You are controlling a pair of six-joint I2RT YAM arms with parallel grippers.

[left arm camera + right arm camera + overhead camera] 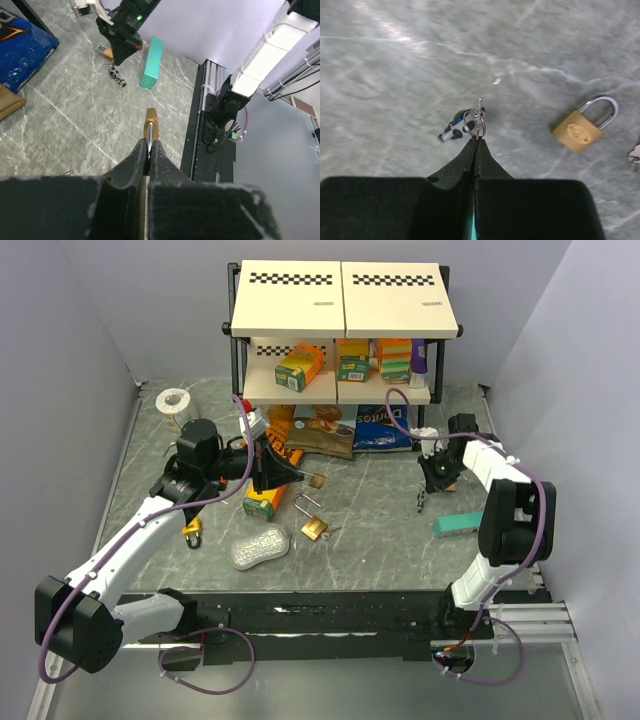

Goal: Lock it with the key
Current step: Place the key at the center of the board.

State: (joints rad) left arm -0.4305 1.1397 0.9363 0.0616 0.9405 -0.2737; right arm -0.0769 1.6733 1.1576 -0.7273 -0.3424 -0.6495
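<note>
Over the table (pixel 380 530), the left end effector (pixel 148 144) pinches a brass padlock (pixel 151 127) aloft by its shackle. The right end effector (pixel 477 143), well apart, is pressed together on the key (pixel 479 114). Both grasps look done; setting down the key and the padlock remains.

In the left wrist view the left claw (pixel 149 145) pinches a brass padlock (pixel 151 126) whose shackle shows in part beyond the fingertips; the body is seen edge-on. The blue bag (pixel 20 47) is cut off by the left edge. A second padlock (pixel 103 50) sits half hidden behind the right claw (pixel 116 61). In the right wrist view the right claw (pixel 476 145) grips a key (pixel 479 112) seen edge-on, so its teeth cannot be made out. A metal bit (pixel 635 155) at the right edge is cropped beyond naming. From above, a yellow object (pixel 190 530) on the table (pixel 380 540) lies partly under the left arm.
</note>
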